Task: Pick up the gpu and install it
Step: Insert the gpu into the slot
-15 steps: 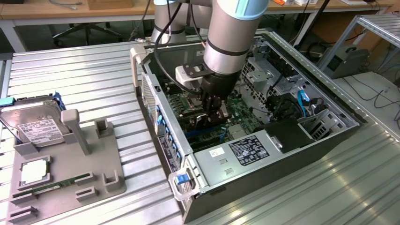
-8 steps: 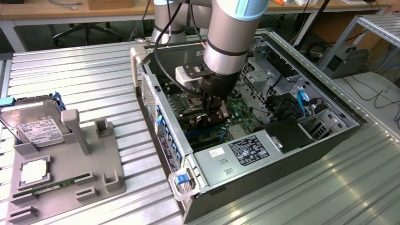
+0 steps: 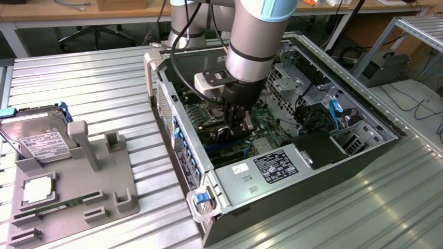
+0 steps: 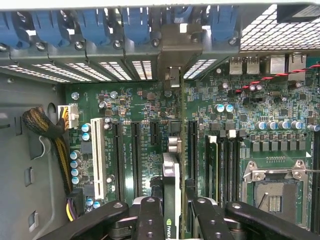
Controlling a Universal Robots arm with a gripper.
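Robot arm [image 3: 256,31] reaches down into an open computer case [image 3: 312,199] on the ribbed metal tabletop [image 3: 90,88]. Its fingers [image 4: 150,220] are clamped on the gpu [image 4: 170,172], which is held on edge over the motherboard's [image 4: 145,100] long slots, toward the case's rear wall. A hard drive [image 3: 38,137] sits near the tabletop's edge.
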